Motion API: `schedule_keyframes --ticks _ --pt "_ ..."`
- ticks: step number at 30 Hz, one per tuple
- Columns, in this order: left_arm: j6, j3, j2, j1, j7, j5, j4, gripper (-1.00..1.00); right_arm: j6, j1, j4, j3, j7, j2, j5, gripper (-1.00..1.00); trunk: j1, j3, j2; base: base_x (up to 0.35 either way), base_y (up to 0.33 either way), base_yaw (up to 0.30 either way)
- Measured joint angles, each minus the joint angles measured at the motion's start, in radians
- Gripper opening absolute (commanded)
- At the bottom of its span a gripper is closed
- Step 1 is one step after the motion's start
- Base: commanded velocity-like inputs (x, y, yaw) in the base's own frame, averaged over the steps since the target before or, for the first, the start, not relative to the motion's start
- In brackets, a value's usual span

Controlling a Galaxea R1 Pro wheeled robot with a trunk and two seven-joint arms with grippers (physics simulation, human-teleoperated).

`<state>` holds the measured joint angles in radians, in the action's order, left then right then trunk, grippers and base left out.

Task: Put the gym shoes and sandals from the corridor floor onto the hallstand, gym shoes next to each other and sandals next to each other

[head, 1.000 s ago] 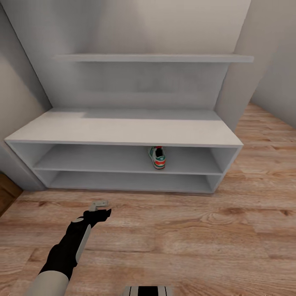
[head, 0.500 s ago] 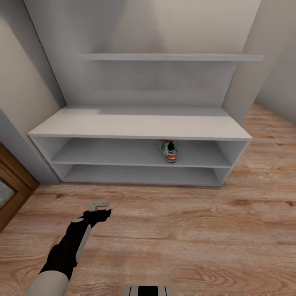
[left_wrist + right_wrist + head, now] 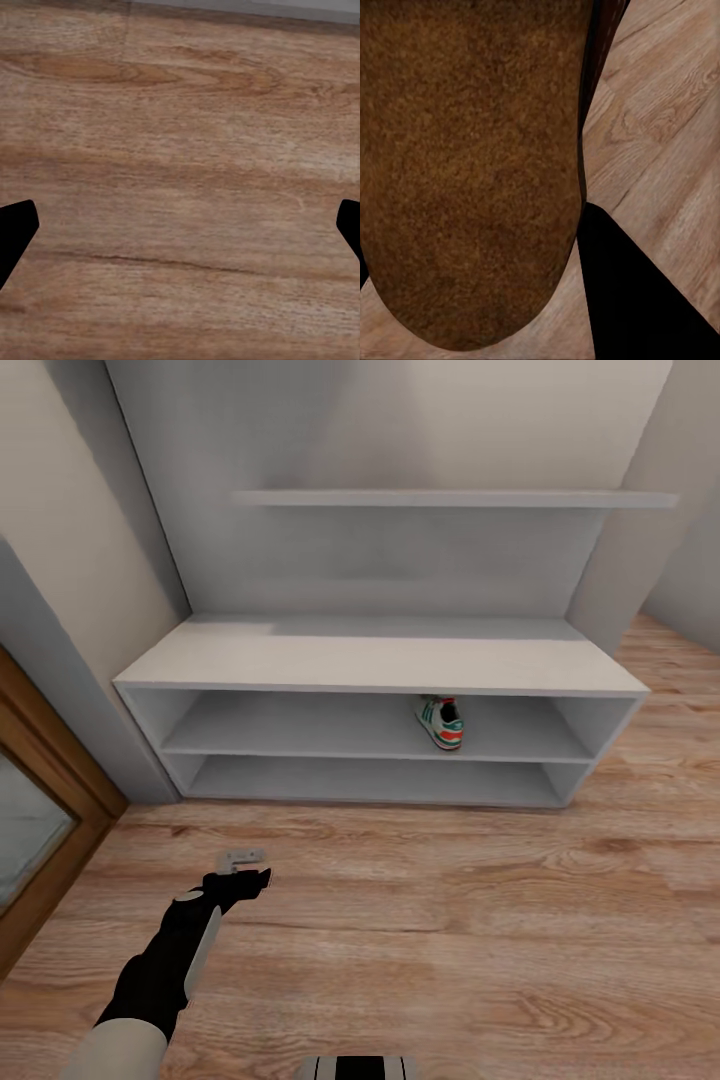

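Your view has swung left, sliding the hallstand [image 3: 380, 665] rightward; one gym shoe [image 3: 441, 722] sits on its upper shelf. Right claw [image 3: 585, 225] pinches a sandal [image 3: 465, 165]; left claw [image 3: 180, 232] hangs spread. Approach squarely before placing.

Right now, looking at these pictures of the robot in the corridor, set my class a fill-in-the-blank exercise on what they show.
1. One sneaker sits on the rack's ______ open shelf.
2. The left gripper hovers over the wooden ______.
3. Close in front of the right wrist camera is a sandal, coloured ______.
4. The fingers of the left gripper are spread wide, so it is ______.

Missing words: upper; floor; brown; open
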<state>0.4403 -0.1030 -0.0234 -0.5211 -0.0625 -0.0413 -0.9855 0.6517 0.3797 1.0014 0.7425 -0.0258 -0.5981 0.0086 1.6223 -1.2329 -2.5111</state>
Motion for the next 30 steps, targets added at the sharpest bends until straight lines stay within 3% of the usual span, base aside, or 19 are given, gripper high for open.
schedule_keyframes --ticks 10,23,30 --pt "-0.047 0.001 0.000 0.000 0.000 -0.001 0.027 1.00 0.000 0.000 0.000 -0.001 0.000 0.000 0.000 -1.00 0.000 0.000 0.000 0.000 0.340 0.000" --pt "-0.052 0.001 0.000 0.000 0.000 -0.002 0.034 1.00 0.000 0.000 0.000 -0.001 0.000 0.000 0.000 -1.00 0.000 0.000 0.000 0.000 0.332 0.000" --pt "-0.053 0.001 0.000 0.000 0.000 -0.002 0.035 1.00 0.001 0.000 0.001 -0.001 0.000 0.000 0.001 -1.00 0.000 0.000 0.000 0.000 0.196 0.000"
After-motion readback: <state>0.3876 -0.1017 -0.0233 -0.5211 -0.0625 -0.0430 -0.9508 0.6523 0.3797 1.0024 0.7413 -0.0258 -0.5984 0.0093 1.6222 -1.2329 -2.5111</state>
